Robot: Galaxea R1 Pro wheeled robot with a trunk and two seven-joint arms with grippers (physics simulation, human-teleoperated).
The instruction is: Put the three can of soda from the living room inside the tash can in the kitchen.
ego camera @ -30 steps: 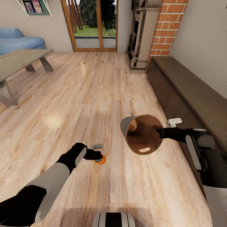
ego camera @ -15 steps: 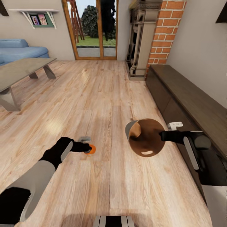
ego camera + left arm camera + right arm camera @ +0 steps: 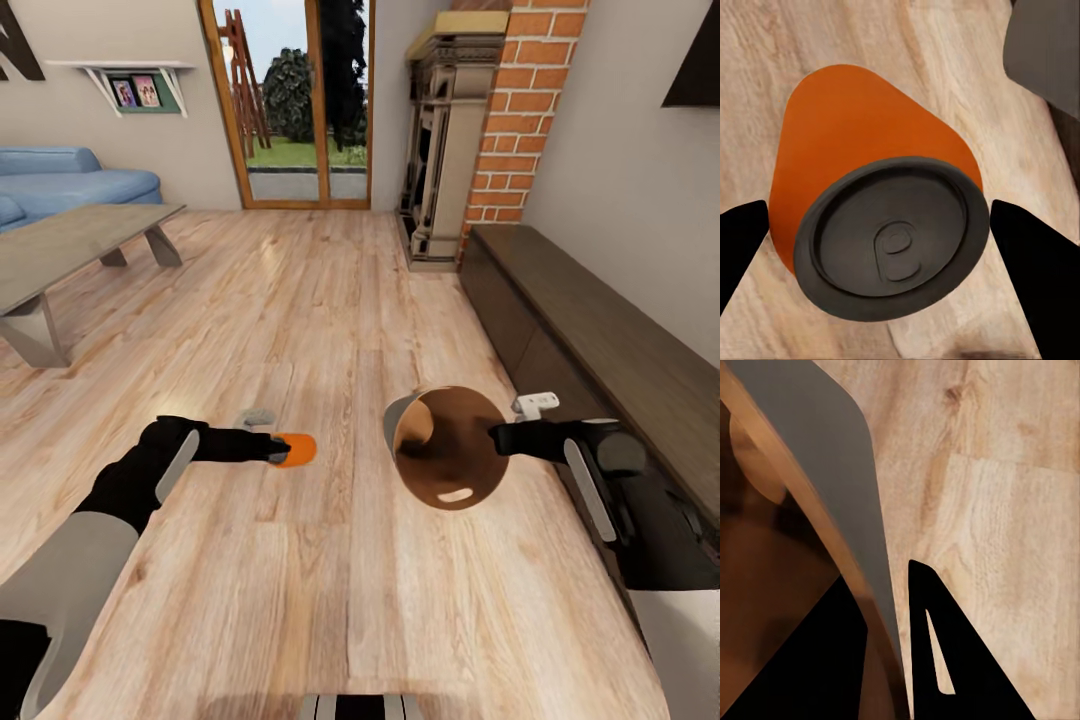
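An orange can of soda (image 3: 292, 449) hangs above the wood floor with my left gripper (image 3: 276, 447) shut on it. The left wrist view looks at the dark end of that can of soda (image 3: 881, 217), a black finger on each side of it. To its right my right gripper (image 3: 495, 437) is shut on the rim of the tash can (image 3: 445, 446), which is tilted with its brown inside facing the head camera. In the right wrist view the fingers (image 3: 934, 649) pinch the wall of the tash can (image 3: 832, 502), one inside and one outside.
A long dark low cabinet (image 3: 600, 330) runs along the right wall close to my right arm. A brick fireplace (image 3: 470, 120) stands beyond it. A low table (image 3: 70, 255) and blue sofa (image 3: 70, 185) are at the far left. A glass door (image 3: 300, 100) is straight ahead.
The head view has tilted up, showing more of the walls. My left gripper has risen with the can and turned it toward the bin. The bin stays in the right gripper.
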